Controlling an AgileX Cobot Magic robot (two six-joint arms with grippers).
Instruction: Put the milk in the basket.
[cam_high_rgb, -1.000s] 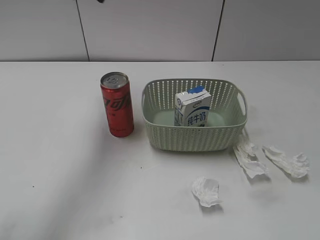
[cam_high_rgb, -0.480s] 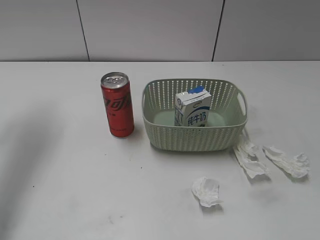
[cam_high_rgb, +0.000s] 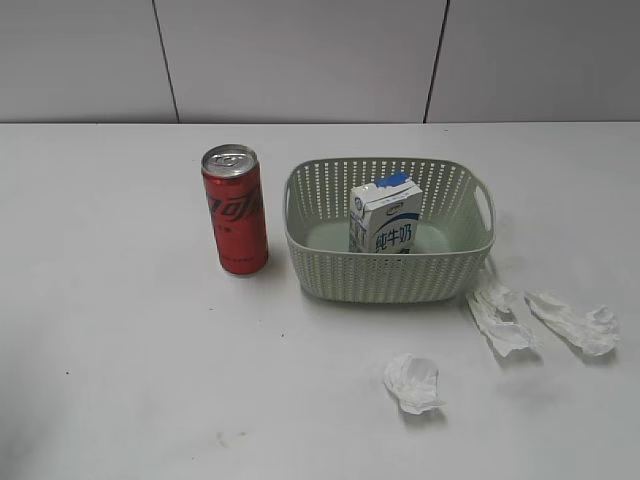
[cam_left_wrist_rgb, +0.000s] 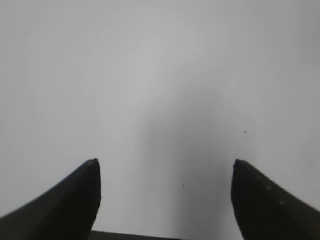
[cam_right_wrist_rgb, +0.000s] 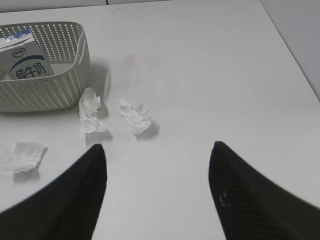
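White tabletop fills the scene, and the faint shadow at its left edge half a second ago has shrunk to the lower corner, so the arms look withdrawn and the job done. Left gripper hangs spread wide over bare table. Ahead-left of the wide-open right gripper, the milk stands upright inside the basket, blue tab up.

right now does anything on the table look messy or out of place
Three crumpled tissues lie loose on the table: one in front of the basket, two by its right end. The milk carton stands upright inside the basket, the red can upright beside it.
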